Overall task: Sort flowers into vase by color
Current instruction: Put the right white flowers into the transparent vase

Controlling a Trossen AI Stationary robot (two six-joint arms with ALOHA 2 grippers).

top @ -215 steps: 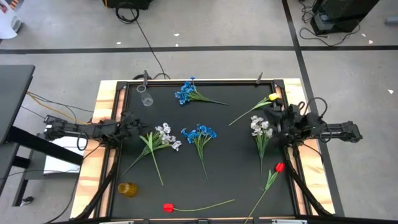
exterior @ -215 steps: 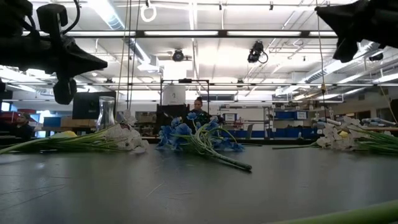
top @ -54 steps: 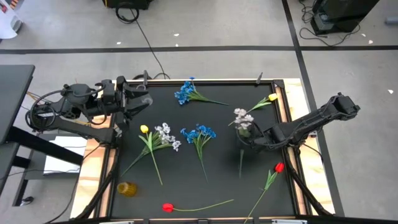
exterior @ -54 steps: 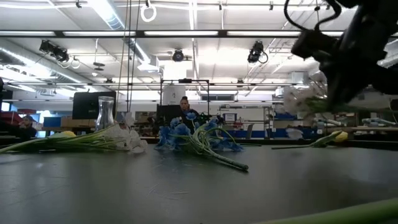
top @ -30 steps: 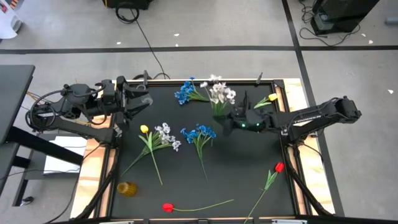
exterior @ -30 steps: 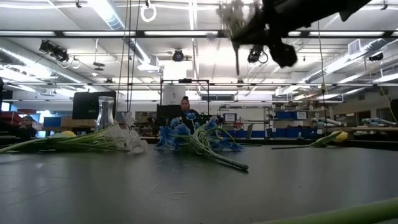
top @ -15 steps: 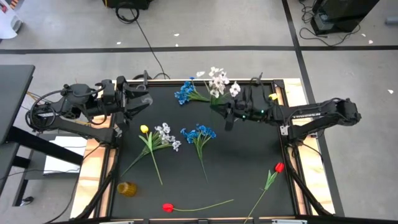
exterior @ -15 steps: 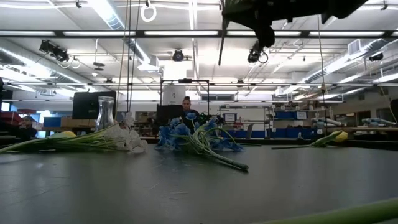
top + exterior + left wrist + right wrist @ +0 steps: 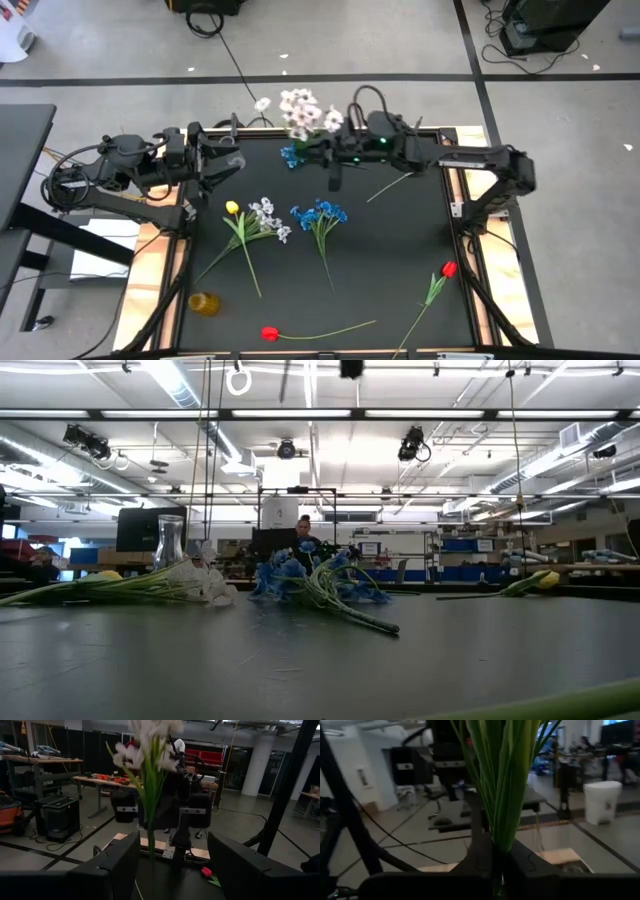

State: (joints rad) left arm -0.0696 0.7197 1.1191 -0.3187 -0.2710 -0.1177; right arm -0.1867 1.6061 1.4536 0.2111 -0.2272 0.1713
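A white blossom stem (image 9: 300, 112) is held upright above the desk's (image 9: 400, 260) far edge, its stalk clamped in the right hand (image 9: 335, 160). The clear vase (image 9: 233, 155), standing on the desk, lies level with the stem, toward the left arm's side.

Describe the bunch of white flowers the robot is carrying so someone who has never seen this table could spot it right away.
Start at the black table and go to its far edge, where the right arm reaches across. The white flower bunch stands up in the right claw, clamped by its green stalks above the blue flowers. Unlike the other white bunch, lying flat mid-table beside a yellow tulip, this one is lifted off the surface.
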